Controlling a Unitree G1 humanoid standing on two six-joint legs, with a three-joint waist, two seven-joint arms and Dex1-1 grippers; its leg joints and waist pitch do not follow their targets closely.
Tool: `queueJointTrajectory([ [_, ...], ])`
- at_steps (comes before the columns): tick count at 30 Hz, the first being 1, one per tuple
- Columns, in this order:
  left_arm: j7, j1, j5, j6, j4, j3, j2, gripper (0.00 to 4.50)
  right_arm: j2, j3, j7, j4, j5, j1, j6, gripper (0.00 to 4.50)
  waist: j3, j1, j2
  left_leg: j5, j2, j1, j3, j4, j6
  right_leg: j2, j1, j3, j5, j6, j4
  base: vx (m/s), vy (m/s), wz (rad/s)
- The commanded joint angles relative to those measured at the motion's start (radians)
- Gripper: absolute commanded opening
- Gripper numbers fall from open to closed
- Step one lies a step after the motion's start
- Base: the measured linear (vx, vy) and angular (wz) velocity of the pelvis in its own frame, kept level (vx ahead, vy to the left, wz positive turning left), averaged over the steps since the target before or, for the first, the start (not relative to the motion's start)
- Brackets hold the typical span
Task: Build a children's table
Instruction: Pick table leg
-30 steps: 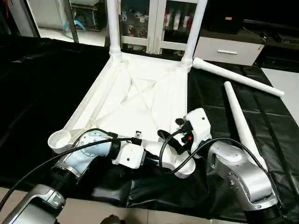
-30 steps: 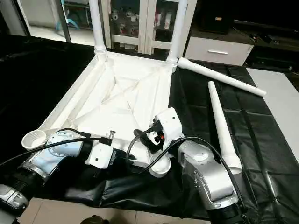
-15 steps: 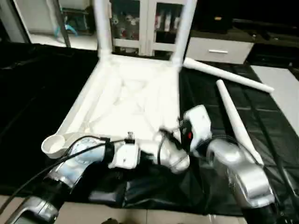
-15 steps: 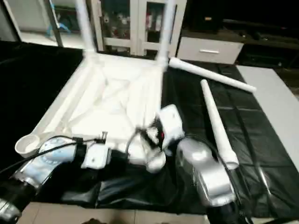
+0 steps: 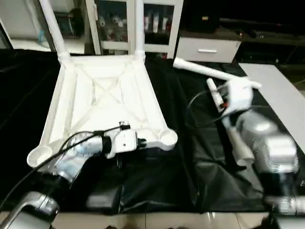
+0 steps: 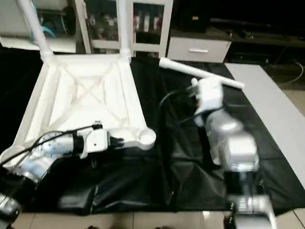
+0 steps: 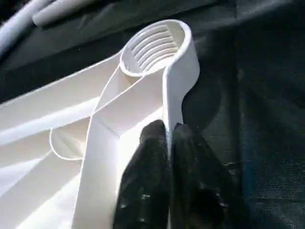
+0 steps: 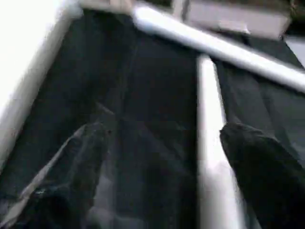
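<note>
The white table top [image 5: 102,102] lies upside down on the black cloth, ribs up. Two legs [image 5: 52,31] [image 5: 139,28] stand upright in its far corner sockets. My left gripper [image 7: 167,130] is shut on the near rim wall, just beside the near right socket [image 5: 167,138]. Two loose legs lie on the cloth to the right, one far [image 5: 209,72] and one nearer [image 5: 238,148]. My right gripper [image 8: 164,130] hovers open above the nearer leg [image 8: 209,143], one finger on each side and clear of it.
The empty near left socket [image 5: 39,156] sits by my left forearm. Black cloth [image 5: 181,162] covers the floor around the work. A white glass-door cabinet [image 5: 114,24] and a low drawer unit [image 5: 205,47] stand behind. Bare pale floor [image 5: 276,90] lies to the right.
The camera has swung right. My right arm left the near right socket and moved right, over the nearer loose leg. My left gripper stays clamped on the rim.
</note>
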Motion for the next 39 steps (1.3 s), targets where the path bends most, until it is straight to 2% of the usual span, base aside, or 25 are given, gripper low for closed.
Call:
queueJointTrajectory([
  [1, -0.086, 0.004, -0.085, 0.074, -0.071, 0.032, 0.018, 0.62, -0.038, -0.012, 0.033, 0.097, -0.014, -0.04, 0.065, 4.33, -0.067, 0.008, 0.0, -0.28, 0.07, 0.014, -0.037, -0.073, -0.03, -0.082, 0.038, 0.066, -0.356, -0.185, -0.075, 0.0, 0.0, 0.0],
  [3, -0.128, 0.013, -0.147, 0.108, -0.139, 0.043, 0.025, 0.94, -0.075, -0.002, 0.065, 0.201, -0.024, -0.088, 0.078, 4.5, -0.071, 0.01, 0.0, -0.238, 0.072, 0.009, -0.036, -0.07, -0.019, -0.082, 0.043, 0.066, -0.301, -0.211, -0.063, 0.0, 0.0, 0.0],
  [4, -0.143, 0.015, -0.177, 0.129, -0.169, 0.049, 0.025, 0.97, -0.091, 0.007, 0.084, 0.244, -0.028, -0.106, 0.084, 4.5, -0.072, 0.01, -0.007, -0.205, 0.072, 0.007, -0.031, -0.069, -0.008, -0.077, 0.043, 0.066, -0.243, -0.228, -0.059, 0.0, 0.0, 0.0],
  [5, -0.154, 0.016, -0.207, 0.152, -0.2, 0.054, 0.025, 1.02, -0.104, 0.012, 0.098, 0.292, -0.035, -0.126, 0.086, 4.5, -0.073, 0.012, -0.01, -0.192, 0.072, 0.007, -0.03, -0.067, -0.003, -0.078, 0.043, 0.065, -0.224, -0.238, -0.053, 0.0, 0.0, 0.0],
  [6, -0.159, 0.015, -0.232, 0.176, -0.231, 0.061, 0.025, 1.1, -0.116, 0.016, 0.104, 0.333, -0.044, -0.143, 0.082, 4.5, -0.075, 0.017, -0.006, -0.139, 0.071, 0.001, -0.027, -0.063, 0.019, -0.075, 0.046, 0.065, -0.163, -0.258, -0.046, 0.0, 0.0, 0.0],
  [7, -0.159, 0.015, -0.232, 0.176, -0.231, 0.061, 0.025, 1.1, -0.116, 0.016, 0.104, 0.333, -0.044, -0.143, 0.082, 4.5, -0.075, 0.016, -0.007, -0.127, 0.07, -0.002, -0.025, -0.062, 0.024, -0.072, 0.046, 0.065, -0.148, -0.26, -0.042, 0.0, 0.0, 0.0],
  [8, -0.162, 0.014, -0.241, 0.184, -0.247, 0.061, 0.026, 1.23, -0.121, 0.021, 0.112, 0.347, -0.046, -0.149, 0.087, 4.5, -0.07, 0.02, -0.014, -0.126, 0.069, -0.002, -0.022, -0.062, 0.038, -0.07, 0.044, 0.066, -0.151, -0.252, -0.046, 0.0, 0.0, 0.0],
  [10, -0.172, 0.013, -0.265, 0.213, -0.304, 0.065, 0.029, 1.42, -0.13, 0.024, 0.132, 0.39, -0.042, -0.17, 0.112, 4.5, -0.069, 0.025, -0.01, -0.147, 0.072, 0.0, -0.023, -0.062, 0.034, -0.074, 0.045, 0.064, -0.207, -0.244, -0.05, 0.0, 0.0, 0.0],
  [12, -0.181, 0.017, -0.28, 0.242, -0.354, 0.07, 0.03, 1.54, -0.133, 0.023, 0.144, 0.407, -0.028, -0.179, 0.147, 4.5, -0.065, 0.025, -0.025, -0.165, 0.076, 0.001, -0.023, -0.064, 0.022, -0.074, 0.044, 0.063, -0.27, -0.23, -0.055, 0.0, 0.0, 0.0],
  [13, -0.189, 0.021, -0.29, 0.268, -0.383, 0.071, 0.032, 1.66, -0.135, 0.029, 0.149, 0.415, -0.028, -0.182, 0.175, 4.5, -0.06, 0.026, -0.021, -0.184, 0.078, 0.003, -0.024, -0.064, 0.009, -0.073, 0.04, 0.063, -0.31, -0.222, -0.057, 0.0, 0.0, 0.0],
  [15, -0.205, 0.031, -0.313, 0.337, -0.469, 0.061, 0.045, 1.78, -0.135, 0.048, 0.161, 0.42, -0.03, -0.164, 0.236, 4.5, -0.055, 0.026, -0.023, -0.216, 0.08, 0.004, -0.025, -0.065, -0.01, -0.074, 0.036, 0.063, -0.364, -0.2, -0.062, 0.0, 0.0, 0.0],
  [16, -0.205, 0.031, -0.313, 0.337, -0.469, 0.061, 0.045, 1.89, -0.135, 0.048, 0.161, 0.42, -0.03, -0.164, 0.236, 4.5, -0.054, 0.024, -0.023, -0.226, 0.081, 0.004, -0.028, -0.067, -0.02, -0.073, 0.035, 0.064, -0.376, -0.194, -0.063, 0.0, 0.0, 0.0],
  [18, -0.212, 0.037, -0.346, 0.41, -0.557, 0.047, 0.061, 2.14, -0.129, 0.051, 0.163, 0.467, -0.044, -0.16, 0.264, 4.5, -0.053, 0.024, -0.023, -0.24, 0.077, 0.005, -0.029, -0.067, -0.03, -0.076, 0.033, 0.065, -0.407, -0.181, -0.067, 0.0, 0.0, 0.0],
  [19, -0.216, 0.034, -0.352, 0.419, -0.574, 0.042, 0.063, 2.14, -0.123, 0.039, 0.158, 0.474, -0.04, -0.156, 0.27, 4.5, -0.052, 0.023, -0.021, -0.244, 0.077, 0.006, -0.029, -0.067, -0.035, -0.076, 0.032, 0.066, -0.412, -0.18, -0.067, 0.0, 0.0, 0.0],
  [20, -0.216, 0.034, -0.353, 0.419, -0.575, 0.042, 0.063, 2.24, -0.123, 0.038, 0.158, 0.474, -0.04, -0.156, 0.27, 4.5, -0.052, 0.022, -0.025, -0.244, 0.075, 0.004, -0.029, -0.066, -0.034, -0.074, 0.033, 0.066, -0.415, -0.174, -0.071, 0.0, 0.0, 0.0],
  [21, -0.207, 0.025, -0.367, 0.428, -0.588, 0.044, 0.051, 2.33, -0.118, 0.031, 0.155, 0.486, -0.036, -0.149, 0.278, 4.5, -0.052, 0.023, -0.024, -0.242, 0.074, 0.004, -0.029, -0.066, -0.034, -0.075, 0.033, 0.066, -0.417, -0.168, -0.07, 0.0, 0.0, 0.0],
  [23, -0.2, 0.015, -0.377, 0.442, -0.607, 0.045, 0.035, 2.49, -0.114, 0.023, 0.157, 0.502, -0.031, -0.141, 0.288, 4.5, -0.052, 0.024, -0.019, -0.239, 0.074, 0.004, -0.03, -0.066, -0.038, -0.074, 0.033, 0.065, -0.411, -0.169, -0.07, 0.0, 0.0, 0.0],
  [24, -0.203, 0.014, -0.377, 0.45, -0.612, 0.04, 0.034, 2.59, -0.115, 0.024, 0.157, 0.507, -0.034, -0.14, 0.288, 4.5, -0.054, 0.023, -0.023, -0.233, 0.075, 0.002, -0.031, -0.067, -0.038, -0.072, 0.036, 0.065, -0.391, -0.168, -0.067, 0.0, 0.0, 0.0],
  [25, -0.204, 0.014, -0.378, 0.457, -0.617, 0.037, 0.033, 2.59, -0.116, 0.027, 0.157, 0.51, -0.036, -0.138, 0.287, 4.5, -0.054, 0.024, -0.022, -0.232, 0.076, 0.003, -0.031, -0.068, -0.038, -0.072, 0.035, 0.065, -0.384, -0.171, -0.066, 0.0, 0.0, 0.0],
  [26, -0.208, 0.016, -0.377, 0.471, -0.629, 0.031, 0.033, 2.72, -0.116, 0.021, 0.156, 0.512, -0.032, -0.137, 0.293, 4.22, -0.053, 0.023, -0.018, -0.232, 0.075, 0.002, -0.031, -0.068, -0.037, -0.071, 0.035, 0.065, -0.374, -0.172, -0.066, 0.0, 0.0, 0.0],
  [28, -0.206, 0.02, -0.378, 0.492, -0.645, 0.028, 0.033, 2.72, -0.116, 0.016, 0.156, 0.513, -0.029, -0.135, 0.298, 4.22, -0.054, 0.023, -0.02, -0.232, 0.075, 0.003, -0.03, -0.067, -0.037, -0.072, 0.036, 0.066, -0.369, -0.176, -0.065, 0.0, 0.0, 0.0],
  [30, -0.2, 0.024, -0.382, 0.542, -0.673, 0.022, 0.039, 2.75, -0.115, 0.006, 0.15, 0.511, -0.026, -0.133, 0.304, 3.91, -0.052, 0.022, -0.02, -0.232, 0.075, 0.003, -0.03, -0.067, -0.037, -0.071, 0.035, 0.066, -0.373, -0.177, -0.066, 0.0, 0.0, 0.0],
  [32, -0.199, 0.028, -0.39, 0.587, -0.691, 0.017, 0.048, 2.75, -0.114, -0.006, 0.144, 0.505, -0.024, -0.131, 0.303, 3.82, -0.051, 0.021, -0.019, -0.241, 0.074, 0.004, -0.03, -0.067, -0.039, -0.071, 0.034, 0.066, -0.388, -0.173, -0.068, 0.0, 0.0, 0.0],
  [35, -0.201, 0.031, -0.398, 0.599, -0.698, 0.019, 0.049, 2.75, -0.114, -0.014, 0.143, 0.502, -0.021, -0.131, 0.301, 3.55, -0.05, 0.02, -0.019, -0.251, 0.073, 0.004, -0.031, -0.068, -0.039, -0.07, 0.033, 0.064, -0.409, -0.164, -0.071, 0.0, 0.0, 0.0],
  [39, -0.193, 0.034, -0.406, 0.62, -0.707, 0.035, 0.044, 2.75, -0.097, -0.066, 0.121, 0.478, 0.003, -0.13, 0.288, 3.24, -0.053, 0.02, -0.021, -0.249, 0.074, 0.003, -0.032, -0.068, -0.041, -0.072, 0.034, 0.065, -0.404, -0.164, -0.07, 0.0, 0.0, 0.0],
])
